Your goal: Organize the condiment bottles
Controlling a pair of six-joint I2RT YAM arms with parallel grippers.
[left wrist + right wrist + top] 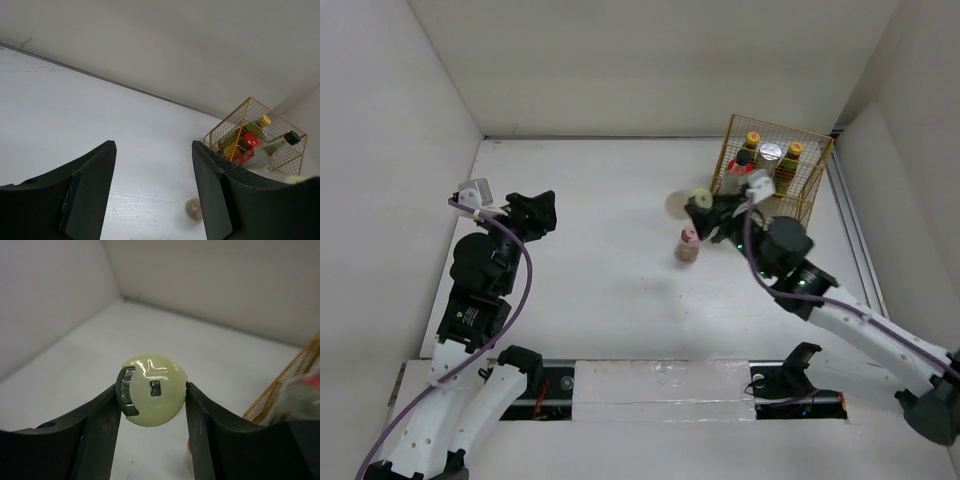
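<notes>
My right gripper (703, 207) is shut on the yellow-capped shaker (678, 204), held just left of the gold wire basket (817, 172). In the right wrist view the pale yellow cap (152, 396) sits between both fingers. The pink-capped shaker (688, 245) stands on the table below it and also shows in the left wrist view (194, 208). In the basket are two yellow-capped green-labelled bottles (753, 139), a silver-lidded jar (771, 152), a red-lidded jar (760, 181) and a black-capped bottle (745, 157). My left gripper (536, 214) is open and empty at the far left (152, 150).
White walls enclose the table on the left, back and right. The basket stands in the back right corner and shows in the left wrist view (227, 131) and at the right edge of the right wrist view (295, 375).
</notes>
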